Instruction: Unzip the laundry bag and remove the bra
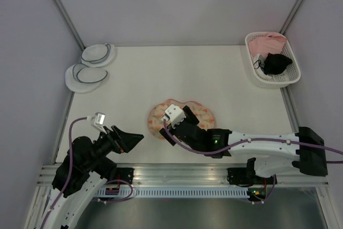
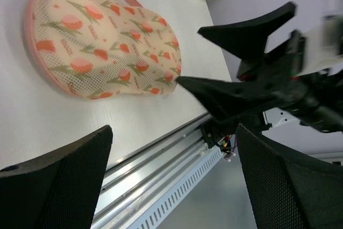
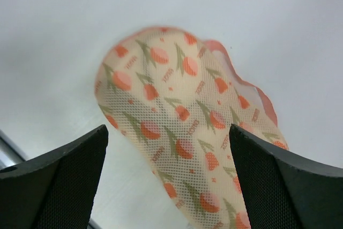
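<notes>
Cream floral laundry bag (image 1: 205,115) lies beneath the right tool (image 3: 168,128), spread wide, apparently hovering.

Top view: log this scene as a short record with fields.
laundry bag: table centre, flat, no opening seen
bra: not visible
right gripper: open, over the bag, holding nothing
left gripper: open, left of the bag, apart from it
basket: far right corner, holds a pink garment and a black garment
white pouches: two, far left corner
</notes>
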Available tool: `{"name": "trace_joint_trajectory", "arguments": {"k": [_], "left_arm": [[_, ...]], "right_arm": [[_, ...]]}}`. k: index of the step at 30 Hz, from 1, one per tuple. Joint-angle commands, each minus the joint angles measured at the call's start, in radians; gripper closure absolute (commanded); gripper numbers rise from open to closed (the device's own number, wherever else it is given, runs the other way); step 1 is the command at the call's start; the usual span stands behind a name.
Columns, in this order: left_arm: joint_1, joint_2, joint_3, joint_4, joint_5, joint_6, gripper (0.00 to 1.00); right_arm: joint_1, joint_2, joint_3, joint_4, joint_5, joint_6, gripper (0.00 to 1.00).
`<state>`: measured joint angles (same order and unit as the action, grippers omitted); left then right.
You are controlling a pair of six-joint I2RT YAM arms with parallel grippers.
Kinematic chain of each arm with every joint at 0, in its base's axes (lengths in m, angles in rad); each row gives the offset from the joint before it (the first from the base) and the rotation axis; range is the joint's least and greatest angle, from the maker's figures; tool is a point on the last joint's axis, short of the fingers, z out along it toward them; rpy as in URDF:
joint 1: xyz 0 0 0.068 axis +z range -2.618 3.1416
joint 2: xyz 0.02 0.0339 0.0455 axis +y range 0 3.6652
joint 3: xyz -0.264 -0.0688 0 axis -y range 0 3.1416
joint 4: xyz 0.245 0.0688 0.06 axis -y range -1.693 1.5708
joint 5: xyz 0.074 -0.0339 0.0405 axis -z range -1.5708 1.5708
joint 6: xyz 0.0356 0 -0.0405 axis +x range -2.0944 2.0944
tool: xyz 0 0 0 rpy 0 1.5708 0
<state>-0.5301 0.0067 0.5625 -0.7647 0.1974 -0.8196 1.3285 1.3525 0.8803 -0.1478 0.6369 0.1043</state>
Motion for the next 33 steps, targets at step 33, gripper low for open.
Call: {"name": "trace_joint_trajectory", "arguments": {"k": [33], "left_arm": [[-0.633, 1.245, -0.128, 1.043, -0.57, -0.854, 0.0]], "right_arm": [[-0.018, -0.455, -0.017, -0.45, 0.533, 0.629, 0.02]]}}
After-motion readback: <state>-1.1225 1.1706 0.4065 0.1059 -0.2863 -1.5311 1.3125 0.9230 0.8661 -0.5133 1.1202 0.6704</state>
